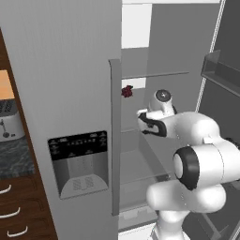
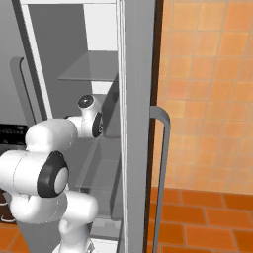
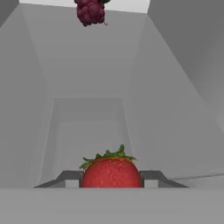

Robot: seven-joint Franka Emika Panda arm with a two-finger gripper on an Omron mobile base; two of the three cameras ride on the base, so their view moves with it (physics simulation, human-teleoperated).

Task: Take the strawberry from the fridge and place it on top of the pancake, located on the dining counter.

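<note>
Inside the fridge (image 1: 61, 70), the strawberry (image 3: 111, 172), bright red with a green leafy cap, sits between the two fingers (image 3: 151, 176). They press against its left and right sides, closed on it as far as the low hand view lets me judge. Deeper in the fridge from it lie pale grey walls and a recessed back. One dark-red lumpy berry (image 1: 127, 91) rests near the back of a fridge shelf, seen just beside the closed door's long handle (image 1: 115, 136) and above the hand. The other fridge door (image 2: 136, 99) stands open at the arm's right, its own handle (image 2: 162, 163) facing the orange tiled wall (image 2: 207, 89). One toaster (image 1: 9, 123) stands left of the fridge.
</note>
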